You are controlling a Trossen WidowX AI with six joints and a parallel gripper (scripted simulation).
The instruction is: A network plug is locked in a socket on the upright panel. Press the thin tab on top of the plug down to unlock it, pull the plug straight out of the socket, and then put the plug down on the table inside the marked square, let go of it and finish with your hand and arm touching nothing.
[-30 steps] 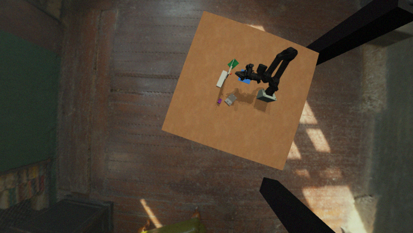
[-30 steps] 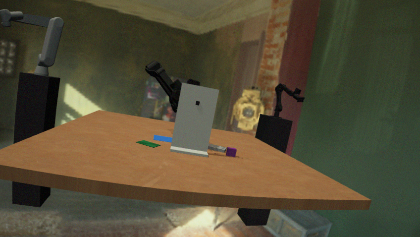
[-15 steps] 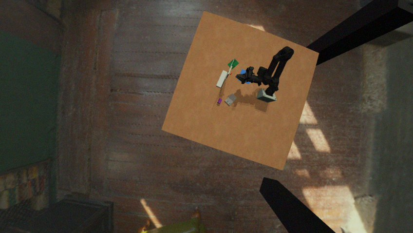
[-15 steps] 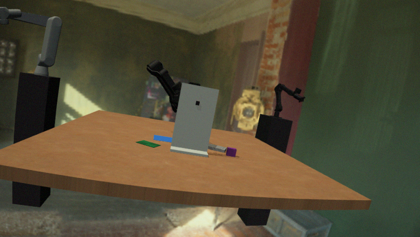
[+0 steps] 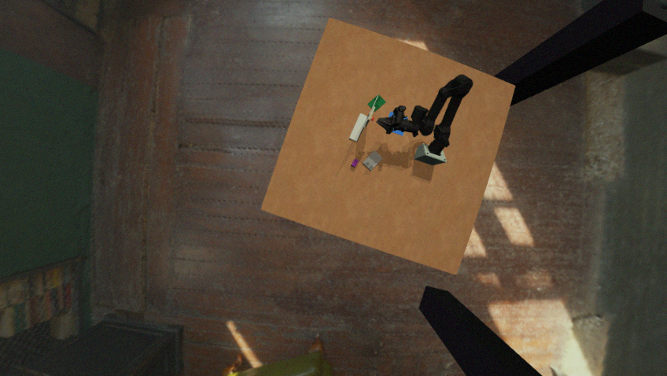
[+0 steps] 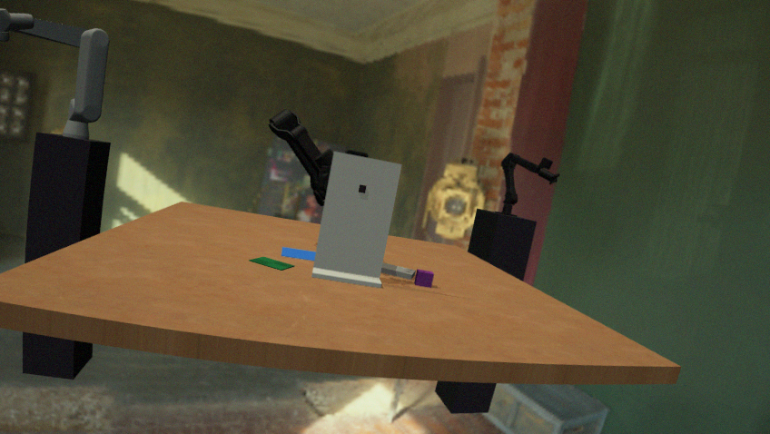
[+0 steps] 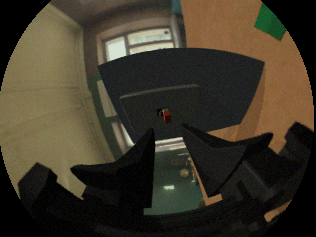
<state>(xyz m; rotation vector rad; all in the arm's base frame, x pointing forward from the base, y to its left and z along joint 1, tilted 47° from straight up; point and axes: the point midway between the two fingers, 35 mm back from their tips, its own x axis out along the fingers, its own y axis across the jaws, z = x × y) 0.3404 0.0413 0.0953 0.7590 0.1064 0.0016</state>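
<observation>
The upright panel [image 5: 359,127] [image 6: 352,231] [image 7: 220,84] is pale in the top and exterior views and dark in the wrist view. The red plug [image 5: 372,119] [image 7: 167,117] sits at the socket on the panel's arm side. Its thin tab cannot be made out clearly. My gripper [image 5: 377,121] [image 7: 167,129] is partly open and empty, a short gap in front of the plug; in the exterior view the panel hides it. A blue square [image 5: 397,132] [image 6: 298,253] lies on the table under my arm, partly covered in the top view. A green patch [image 5: 380,102] [image 6: 271,263] [image 7: 271,21] lies near the panel's end.
A grey block [image 5: 372,160] [image 6: 398,271] and a small purple block [image 5: 354,163] [image 6: 424,278] stand on the table [image 5: 374,210] [image 6: 215,307], off the panel's other end from the green patch. Other arms on dark pedestals stand beyond the table in the exterior view.
</observation>
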